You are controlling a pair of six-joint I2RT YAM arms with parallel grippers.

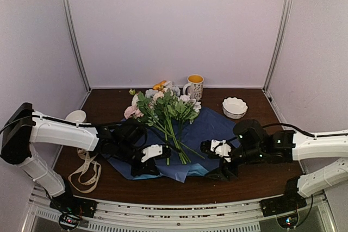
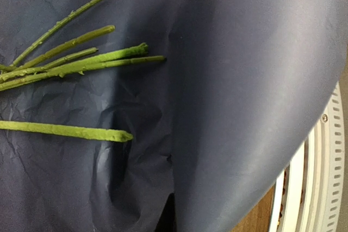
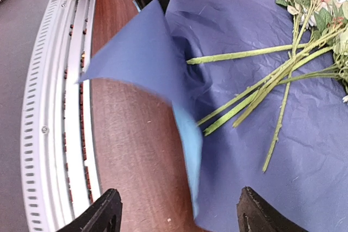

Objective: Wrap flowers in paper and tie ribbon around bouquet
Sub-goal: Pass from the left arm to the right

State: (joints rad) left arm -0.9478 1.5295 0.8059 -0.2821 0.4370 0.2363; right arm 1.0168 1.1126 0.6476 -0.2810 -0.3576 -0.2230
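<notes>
A mug point(image 1: 194, 86) stood at the back of the table point(image 1: 109, 101). Its inside showed yellow-orange, though whether that was liquid or glaze could not be told. To its right sat a white scalloped bowl point(image 1: 235, 107), and a small white cup point(image 1: 76, 116) stood by the left arm, its contents hidden from above.

The flowers point(image 1: 163, 107) lay loose on the paper point(image 1: 215, 126), which was spread dark side up at mid-table. The blooms pointed towards the mug and the cut stem ends fanned out towards the arms. The ribbon point(image 1: 87, 172) lay in loose loops off the sheet's left edge, apart from it. Its lettering was too small to read.

The left wrist camera showed only a dark sliver of its own fingers, along with stems and a raised flap of the sheet close to the lens. The left gripper point(image 1: 145, 162) reached low over the paper's near-left corner with its jaws closed, and the flap rose to them — pinched there, as the right wrist view showed it. The right gripper point(image 3: 179, 213) hovered low above the sheet's near edge, where the light blue underside curled up. Its jaws stood wide apart and held nothing.
</notes>
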